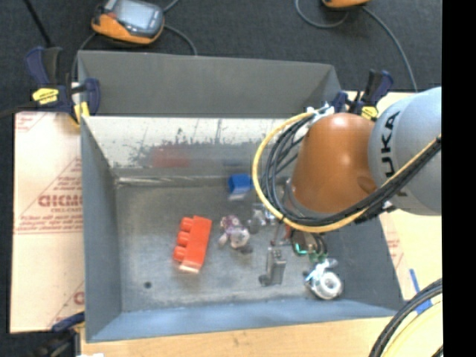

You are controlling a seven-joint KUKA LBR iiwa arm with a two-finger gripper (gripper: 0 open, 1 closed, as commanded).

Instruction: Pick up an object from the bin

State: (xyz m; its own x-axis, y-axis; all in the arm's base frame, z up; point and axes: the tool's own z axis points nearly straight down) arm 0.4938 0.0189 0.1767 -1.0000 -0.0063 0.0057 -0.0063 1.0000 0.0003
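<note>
Starting at the end effector [274,268]: low over the floor of the grey bin [98,199], front right, tucked beneath the orange wrist cover [331,162]. Cannot tell how far open; no sign of anything gripped.

Just to its left, a small purplish piece [236,233]; near the front-right corner, a white ring-like thing [325,283]. Well apart to the left, an orange-red studded brick [193,242]; toward the back wall, a small blue block [238,184].

Judged as the approach step, with no pick made yet. Needed next: to settle on one nearby thing, probably the purplish piece or the white ring, then centre over it, lower and close.
</note>
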